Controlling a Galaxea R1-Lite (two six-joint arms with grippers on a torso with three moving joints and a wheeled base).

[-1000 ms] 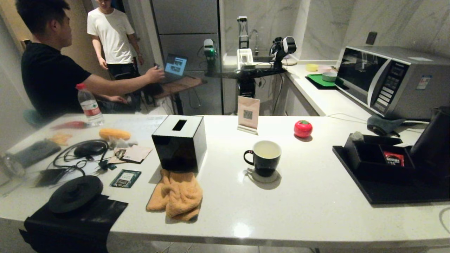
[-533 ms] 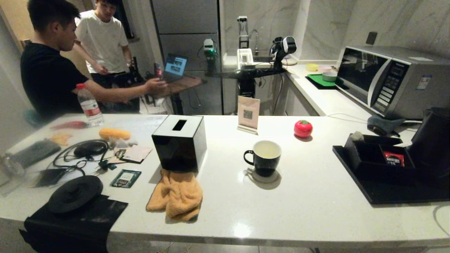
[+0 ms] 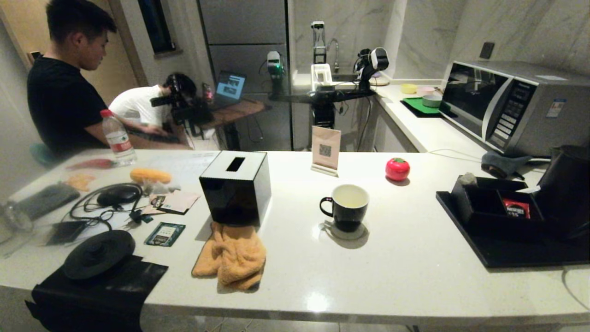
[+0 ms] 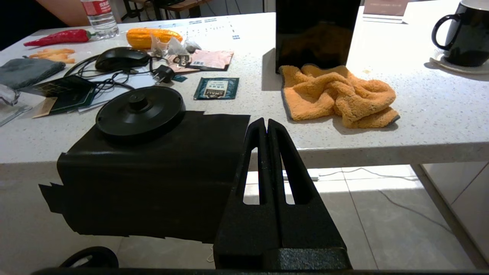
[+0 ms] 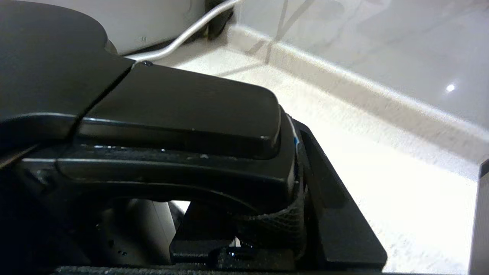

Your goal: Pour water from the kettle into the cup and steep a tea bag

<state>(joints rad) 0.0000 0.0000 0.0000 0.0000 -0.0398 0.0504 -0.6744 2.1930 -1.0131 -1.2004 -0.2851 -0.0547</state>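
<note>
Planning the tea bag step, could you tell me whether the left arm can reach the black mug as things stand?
Probably: the left gripper sits shut above the counter edge, and the black mug stands well beyond the orange towel with nothing tall between.

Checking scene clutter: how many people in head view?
2. One person in black sits behind the counter's far left corner; another in white bends over near the laptop. Others could be hidden.

The white counter (image 3: pixel 405 272) carries a tissue box (image 3: pixel 235 186) at nine o'clock of the cup (image 3: pixel 345 206), and a tray (image 3: pixel 507 251) at three.
</note>
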